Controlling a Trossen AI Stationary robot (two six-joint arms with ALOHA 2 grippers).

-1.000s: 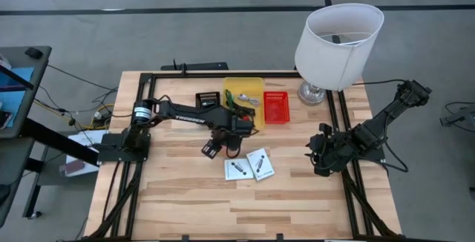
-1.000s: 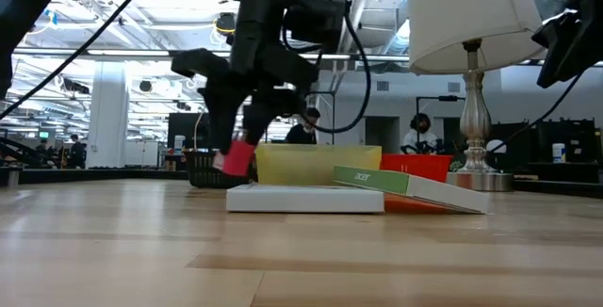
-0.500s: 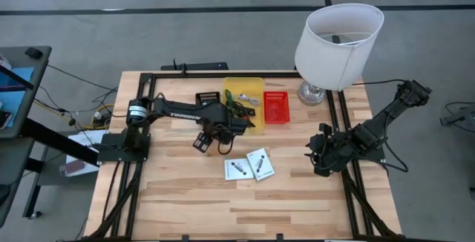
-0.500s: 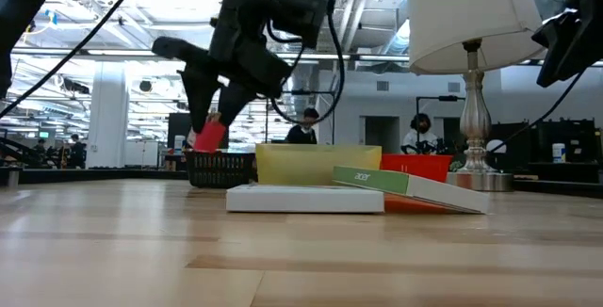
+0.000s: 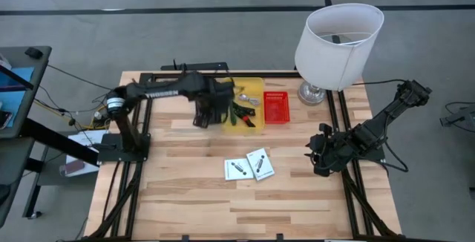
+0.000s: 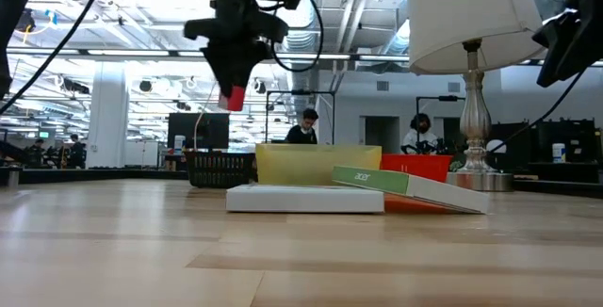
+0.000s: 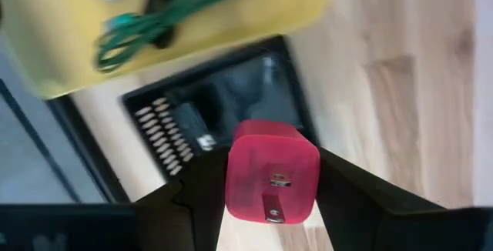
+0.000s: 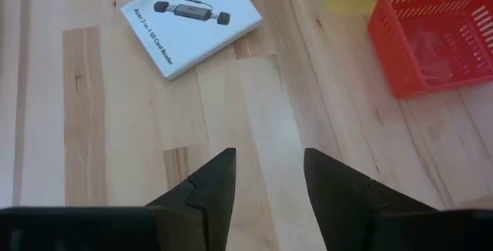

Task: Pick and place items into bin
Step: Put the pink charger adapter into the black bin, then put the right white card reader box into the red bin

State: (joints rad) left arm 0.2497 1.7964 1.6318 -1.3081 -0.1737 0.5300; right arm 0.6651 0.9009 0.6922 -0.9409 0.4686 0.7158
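My left gripper is high over the table's far left part, shut on a small pink-red cube, which also shows in the low view. Below the cube lies a black bin. Beside it a yellow bin holds a green-handled tool and a small silver cable. Two white boxes with black marks lie, one tilted, on the table's middle. My right gripper is open and waits high at the table's right side, touching nothing. My left gripper pinches the pink-red cube between its two fingers, which sit on two opposite side faces. The fingers point down from above. The cube is lifted clear, well above the table and the black bin.
A red basket stands right of the yellow bin. A white lamp rises at the far right corner, its base on the table. Bare wood lies along the near half of the table.
My left gripper, shut on the cube, has risen and swung from beside the white boxes toward the table's far edge and a little left, and has turned about. It is now over the black bin. The cube has gone up with it.
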